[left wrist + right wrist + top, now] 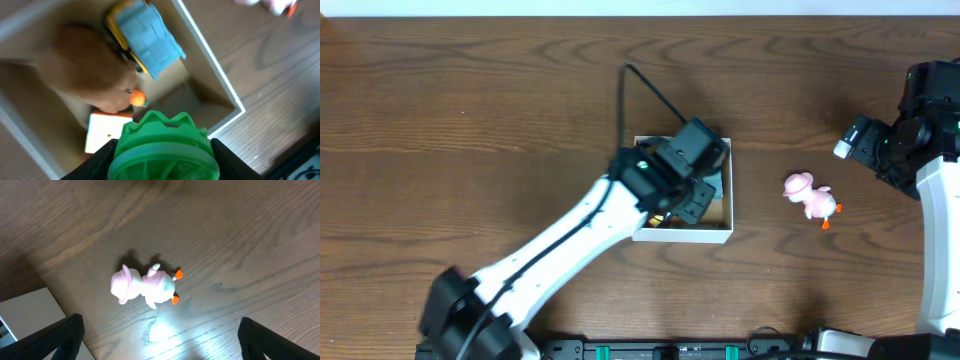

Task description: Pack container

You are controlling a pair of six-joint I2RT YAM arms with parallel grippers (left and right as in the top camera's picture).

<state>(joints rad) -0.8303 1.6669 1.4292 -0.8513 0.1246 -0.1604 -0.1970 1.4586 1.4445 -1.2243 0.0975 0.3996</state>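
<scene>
The container, a white shallow box with a tan inside, sits mid-table. My left gripper hangs over it, shut on a green ribbed round toy. Inside the box lie a blue and yellow toy, a brown blurred toy with an orange bit, and a white-faced cube. A pink duck-like toy with orange feet lies on the table right of the box, also in the right wrist view. My right gripper is open and empty, above the table right of the pink toy.
The table is dark wood. A black cable runs behind the box. The box's corner shows at the lower left of the right wrist view.
</scene>
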